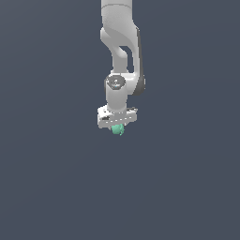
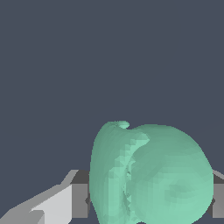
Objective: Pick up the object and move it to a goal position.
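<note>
Blob (image 2: 151,175) wedged between fingers (image 2: 76,194), directly under gripper (image 1: 117,125); clamped on it, ready to carry.

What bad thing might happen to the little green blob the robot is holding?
1. It might slip. The green blob is round and lumpy, and in the wrist view the gripper's fingers touch it only at its sides, so a fast move might squeeze it out.
2. It might drop unnoticed. In the exterior view the blob looks very small, hanging in plain sight just below the white gripper, so a slow slide would be hard to spot from there.
</note>
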{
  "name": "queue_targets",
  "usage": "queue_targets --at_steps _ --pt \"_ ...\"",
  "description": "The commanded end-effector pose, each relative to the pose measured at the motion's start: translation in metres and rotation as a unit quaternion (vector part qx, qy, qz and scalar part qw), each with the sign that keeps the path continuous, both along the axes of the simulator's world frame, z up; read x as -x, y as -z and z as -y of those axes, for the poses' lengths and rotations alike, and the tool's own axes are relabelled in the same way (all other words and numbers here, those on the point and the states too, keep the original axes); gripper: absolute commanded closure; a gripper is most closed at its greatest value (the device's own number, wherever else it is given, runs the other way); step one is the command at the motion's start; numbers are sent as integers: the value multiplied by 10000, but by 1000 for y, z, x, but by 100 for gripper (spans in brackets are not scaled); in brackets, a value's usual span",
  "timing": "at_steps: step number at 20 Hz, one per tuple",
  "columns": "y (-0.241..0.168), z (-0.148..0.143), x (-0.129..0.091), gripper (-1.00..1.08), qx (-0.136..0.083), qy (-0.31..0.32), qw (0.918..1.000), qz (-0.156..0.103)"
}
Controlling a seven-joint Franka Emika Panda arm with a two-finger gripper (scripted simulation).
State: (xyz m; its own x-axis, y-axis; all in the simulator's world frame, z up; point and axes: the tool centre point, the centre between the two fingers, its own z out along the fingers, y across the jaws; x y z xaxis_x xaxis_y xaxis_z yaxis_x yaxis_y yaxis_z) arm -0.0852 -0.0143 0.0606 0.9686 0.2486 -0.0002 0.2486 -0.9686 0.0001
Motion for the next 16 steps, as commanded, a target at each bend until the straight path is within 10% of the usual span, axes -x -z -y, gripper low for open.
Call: queue_targets --at_steps 1,16 --pt "-12 -2 3 108 0 -1 10000 4" --pt "-132 -25 36 108 3 -3 10000 3"
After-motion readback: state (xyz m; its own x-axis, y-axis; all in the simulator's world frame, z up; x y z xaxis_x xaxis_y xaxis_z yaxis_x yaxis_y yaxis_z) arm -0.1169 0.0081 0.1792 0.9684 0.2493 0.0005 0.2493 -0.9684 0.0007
